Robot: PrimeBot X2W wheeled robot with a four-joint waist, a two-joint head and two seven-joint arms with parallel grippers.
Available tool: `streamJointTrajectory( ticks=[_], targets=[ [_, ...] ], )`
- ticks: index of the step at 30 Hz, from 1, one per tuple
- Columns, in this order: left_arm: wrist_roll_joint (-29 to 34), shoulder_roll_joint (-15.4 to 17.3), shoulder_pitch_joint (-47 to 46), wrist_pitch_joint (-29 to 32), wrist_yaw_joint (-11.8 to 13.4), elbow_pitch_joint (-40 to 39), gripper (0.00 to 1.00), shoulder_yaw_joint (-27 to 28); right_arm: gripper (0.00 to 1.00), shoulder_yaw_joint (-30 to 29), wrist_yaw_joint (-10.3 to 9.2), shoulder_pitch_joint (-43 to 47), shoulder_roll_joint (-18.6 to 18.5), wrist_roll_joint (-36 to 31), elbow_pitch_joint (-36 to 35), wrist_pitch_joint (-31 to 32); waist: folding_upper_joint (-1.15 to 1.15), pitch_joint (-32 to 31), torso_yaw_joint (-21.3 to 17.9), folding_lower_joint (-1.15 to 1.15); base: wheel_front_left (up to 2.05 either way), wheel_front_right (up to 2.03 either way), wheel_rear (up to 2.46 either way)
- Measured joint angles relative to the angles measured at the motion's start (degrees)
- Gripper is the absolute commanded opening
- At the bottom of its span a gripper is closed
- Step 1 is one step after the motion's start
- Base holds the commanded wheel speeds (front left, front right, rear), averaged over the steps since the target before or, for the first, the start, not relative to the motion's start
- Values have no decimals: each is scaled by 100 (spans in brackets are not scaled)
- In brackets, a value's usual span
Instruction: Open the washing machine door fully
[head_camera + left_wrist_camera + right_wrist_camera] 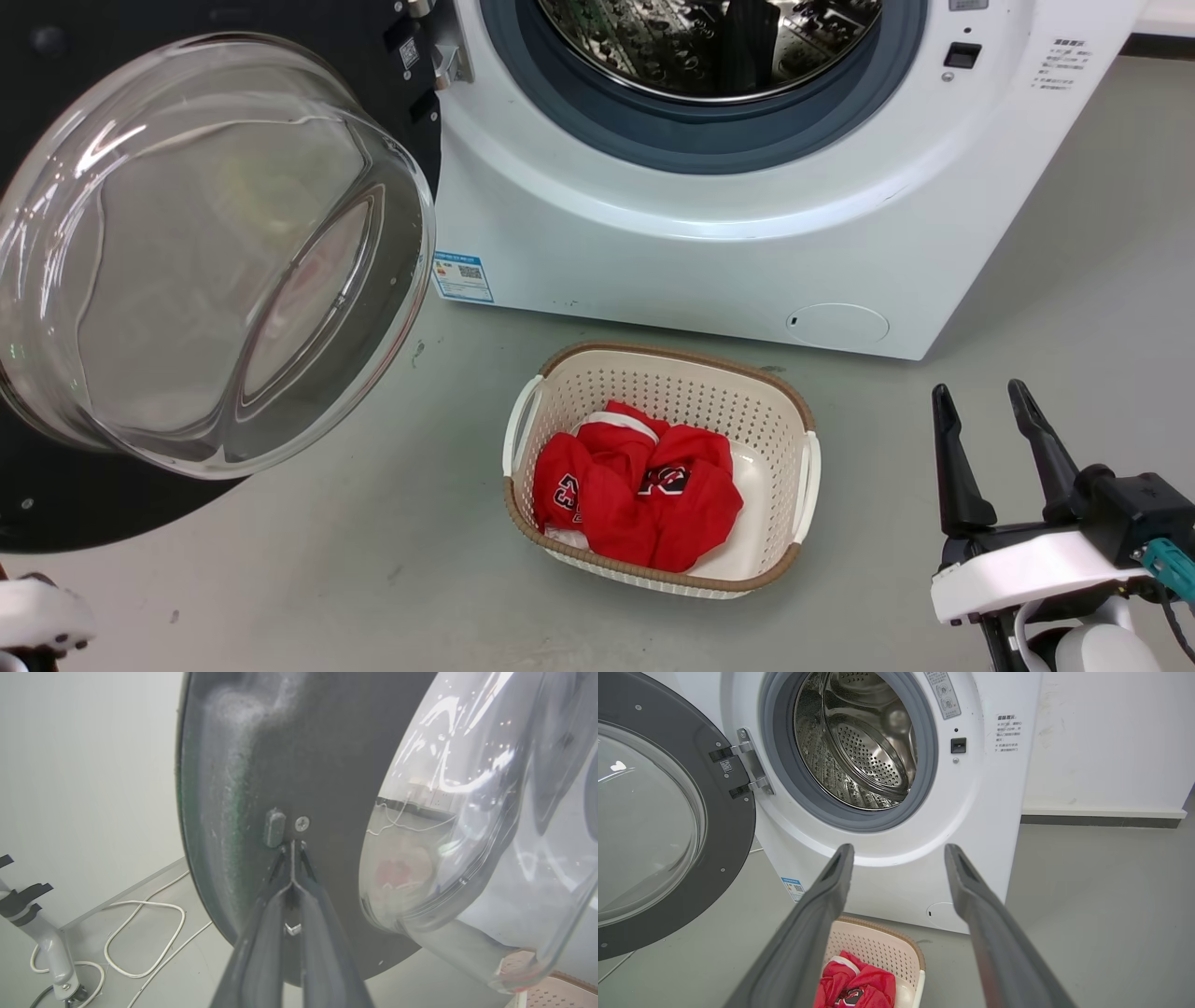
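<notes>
The washing machine door [56, 504] hangs swung out at the left, a black disc with its clear glass bowl [205, 261] bulging toward me. In the left wrist view my left gripper [293, 848] is shut with nothing between its fingers. Its tips touch the door's black inner face [280, 756] beside a small peg [274, 827] and a screw. My right gripper [977, 388] stands open at the lower right, apart from the machine. In the right wrist view its fingers [899, 847] frame the white machine front, with the door [731, 812] open on its hinge.
The white washing machine [709, 252] shows its steel drum [859, 742] and grey rubber ring. A cream basket [672, 355] holding red clothes [635, 485] sits on the grey floor before it. White cables [140, 933] and a stand's foot [51, 952] lie beyond the door.
</notes>
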Motion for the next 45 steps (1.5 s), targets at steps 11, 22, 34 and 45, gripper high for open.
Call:
streamJointTrajectory(
  ticks=[11, 22, 34, 45],
  targets=[
    [330, -895, 639, 0, -164, -1012, 57, -5, 100, -22, 0, 113, 0, -98, 38, -81, 0, -282, -70, 0, 0, 0, 0],
    [575, -1296, 1031, -1, -264, -1901, 100, -1039, 100, 1, 0, 265, 0, -230, -51, -62, 0, -590, -202, 0, 0, 0, 0],
    [798, -1315, 762, -1, -387, -1904, 100, -2179, 100, -32, 0, 397, 0, -354, -337, 90, 0, -833, -594, 0, 0, 0, 0],
    [711, -1288, 563, -1, -423, -1662, 100, -2434, 100, -103, 0, 487, 0, -344, -454, 186, 0, -724, -915, 0, 0, 0, 0]
  ],
)
